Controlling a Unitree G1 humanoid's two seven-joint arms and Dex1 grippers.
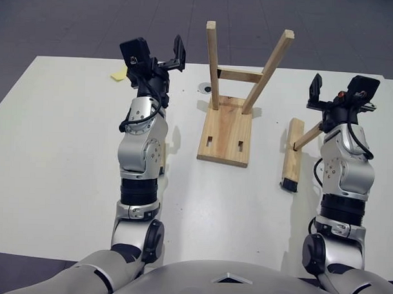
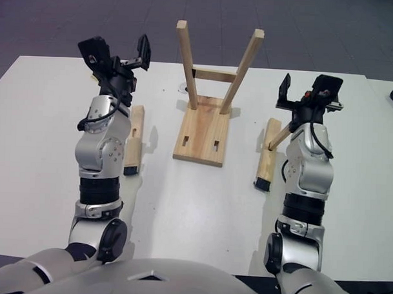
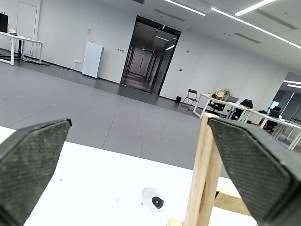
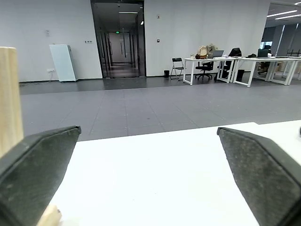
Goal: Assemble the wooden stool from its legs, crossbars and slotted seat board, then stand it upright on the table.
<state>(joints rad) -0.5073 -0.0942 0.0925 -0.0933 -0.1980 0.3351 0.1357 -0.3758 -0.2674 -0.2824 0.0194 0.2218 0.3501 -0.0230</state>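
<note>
White table (image 1: 54, 148) runs out to a grey office floor, with desks, chairs and a dark doorway far behind in the wrist views. At the table's middle the slotted seat board (image 1: 226, 132) lies flat, two legs (image 1: 212, 64) standing up from its far end and leaning apart, joined by a crossbar (image 1: 240, 75); its two nearer slots are unfilled. To its right a loose leg (image 1: 292, 157) lies on the table with a short crossbar (image 1: 306, 136) stuck in its side, slanting up toward the right forearm, which hides the bar's far end. Another loose leg (image 2: 135, 141) lies just beside the left arm, partly covered by it. The left gripper (image 1: 158, 55) and right gripper (image 1: 338, 91) hang above the table on either side of the stool, fingers spread wide, holding nothing. A yellow note (image 1: 118, 74) and a small round sticker (image 1: 204, 88) lie near the far edge
</note>
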